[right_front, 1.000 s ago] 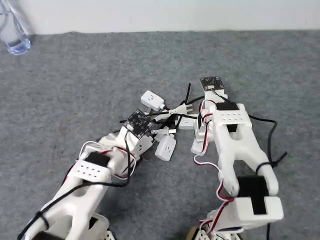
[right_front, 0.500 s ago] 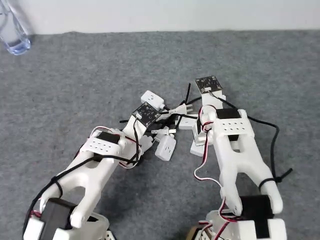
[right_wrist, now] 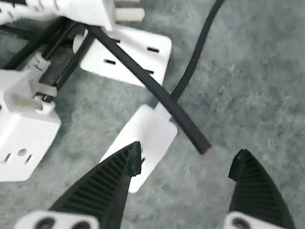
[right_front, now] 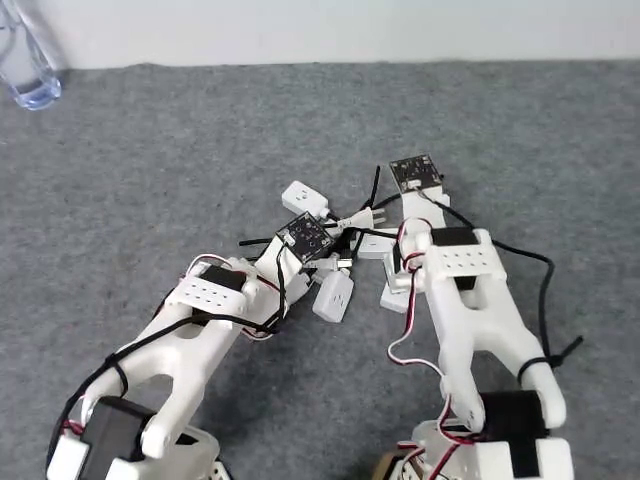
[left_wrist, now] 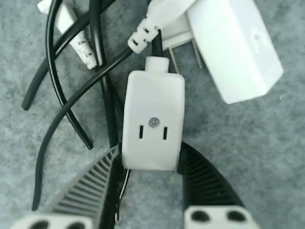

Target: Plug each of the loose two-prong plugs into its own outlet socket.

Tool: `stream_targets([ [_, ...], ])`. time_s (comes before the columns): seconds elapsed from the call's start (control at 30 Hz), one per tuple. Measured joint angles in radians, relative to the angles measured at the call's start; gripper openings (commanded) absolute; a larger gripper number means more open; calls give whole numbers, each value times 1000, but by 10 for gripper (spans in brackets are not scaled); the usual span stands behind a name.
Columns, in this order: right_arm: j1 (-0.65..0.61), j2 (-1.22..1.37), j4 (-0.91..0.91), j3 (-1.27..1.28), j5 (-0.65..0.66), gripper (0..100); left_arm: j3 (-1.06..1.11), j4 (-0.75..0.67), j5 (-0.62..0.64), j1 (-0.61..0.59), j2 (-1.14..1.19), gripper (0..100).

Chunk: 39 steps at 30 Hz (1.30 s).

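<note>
Left gripper (left_wrist: 148, 151): closed, its jaws gripping the near end of the white outlet socket (left_wrist: 152, 119).
Outlet socket: flat on the grey carpet (left_wrist: 248, 143), slots up, black cords (left_wrist: 57, 109) alongside.
Two-prong plug (left_wrist: 233, 47): just beyond the socket, prongs bare.
Right gripper (right_wrist: 189, 151): released wide, over a white block (right_wrist: 147, 136) and a cord end (right_wrist: 200, 143).

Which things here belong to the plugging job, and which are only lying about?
Job:
white outlet socket block
white two-prong plug
black cord
white pronged adapter

Lying about:
clear container
</note>
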Motion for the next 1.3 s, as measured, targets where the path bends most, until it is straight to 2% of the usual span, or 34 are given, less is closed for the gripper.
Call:
stream_targets([
  [0.17, 11, -2, -121, 66, 25, 307, 5, 117, 2, -28, -193, 12],
  [0.33, 12, -8, -153, 80, 26, 307, 74, 267, -29, -175, -535, 13],
  [0.47, 12, -8, -155, 80, 26, 307, 192, 381, -207, -371, -793, 13],
  [0.6, 12, -8, -155, 80, 26, 307, 319, 394, -428, -652, -984, 13],
  [0.7, 12, -8, -157, 80, 26, 307, 390, 339, -569, -867, -1079, 13],
  [0.8, 12, 2, -157, 80, 26, 307, 454, 242, -615, -1010, -1112, 13],
  [0.97, 12, 6, -157, 80, 34, 307, 512, 89, -624, -1145, -1103, 15],
  [1.07, 11, 8, -157, 80, 34, 307, 565, 6, -624, -1169, -1083, 27],
  [1.13, 11, 8, -157, 80, 34, 307, 609, -38, -624, -1178, -1068, 103],
  [1.23, 11, 8, -157, 80, 34, 307, 674, -92, -595, -1188, -1066, 307],
  [1.3, 11, 8, -157, 80, 34, 307, 690, -143, -549, -1212, -1065, 374],
])
